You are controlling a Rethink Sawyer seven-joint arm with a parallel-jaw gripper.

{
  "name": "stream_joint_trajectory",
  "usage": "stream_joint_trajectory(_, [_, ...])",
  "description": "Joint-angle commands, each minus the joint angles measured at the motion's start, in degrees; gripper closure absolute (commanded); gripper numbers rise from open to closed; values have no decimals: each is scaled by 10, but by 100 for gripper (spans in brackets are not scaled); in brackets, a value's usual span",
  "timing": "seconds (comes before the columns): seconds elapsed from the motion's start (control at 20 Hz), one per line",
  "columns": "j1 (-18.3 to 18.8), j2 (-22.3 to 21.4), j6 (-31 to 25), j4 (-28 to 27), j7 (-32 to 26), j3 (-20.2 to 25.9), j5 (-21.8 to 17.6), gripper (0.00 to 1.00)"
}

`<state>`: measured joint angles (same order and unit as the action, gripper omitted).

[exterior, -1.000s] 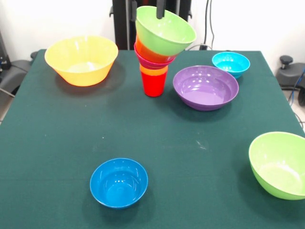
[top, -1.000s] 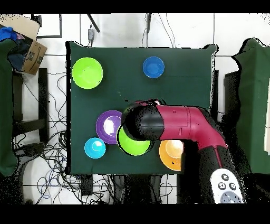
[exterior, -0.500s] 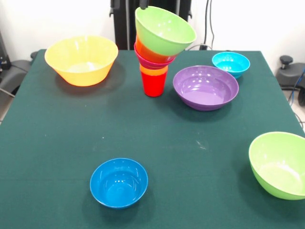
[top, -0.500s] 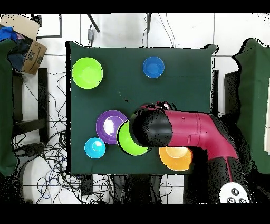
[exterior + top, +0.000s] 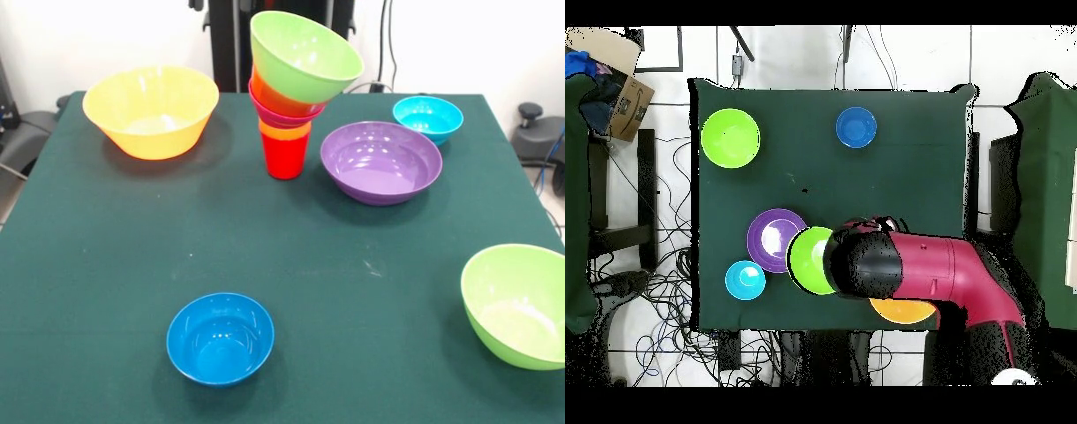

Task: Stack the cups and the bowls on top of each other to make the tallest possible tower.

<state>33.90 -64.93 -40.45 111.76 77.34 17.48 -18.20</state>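
A: So, what about the gripper? Is it open or closed?

B: That cannot be told. From above, only the red and black arm [image 5: 905, 268] shows, lying over the near edge of the table [image 5: 905, 180], and its black end covers whatever hangs below. The front view shows only a fingertip, at the very top edge.

A: And the tower?

B: The tower [image 5: 296, 88] stands toward the table's far side. A red cup [image 5: 285, 155] is its base, with an orange cup [image 5: 284, 131] in it, then a pink bowl [image 5: 282, 115], an orange bowl [image 5: 281, 100] and a tilted lime green bowl [image 5: 305, 55] on top.

A: What lies around it?

B: A purple bowl [image 5: 380, 162] sits just beside it, with a light blue bowl [image 5: 427, 117] behind that. A large yellow bowl [image 5: 151, 110] is on the other side. A dark blue bowl [image 5: 220, 337] and a second green bowl [image 5: 517, 305] rest well apart, near the front edge.
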Motion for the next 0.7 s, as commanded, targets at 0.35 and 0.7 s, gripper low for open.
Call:
stream_joint_trajectory(0.35, [38,12,63,91,-2,10,-33,0])
stream_joint_trajectory(0.7, [53,41,100,82,1,12,-59,0])
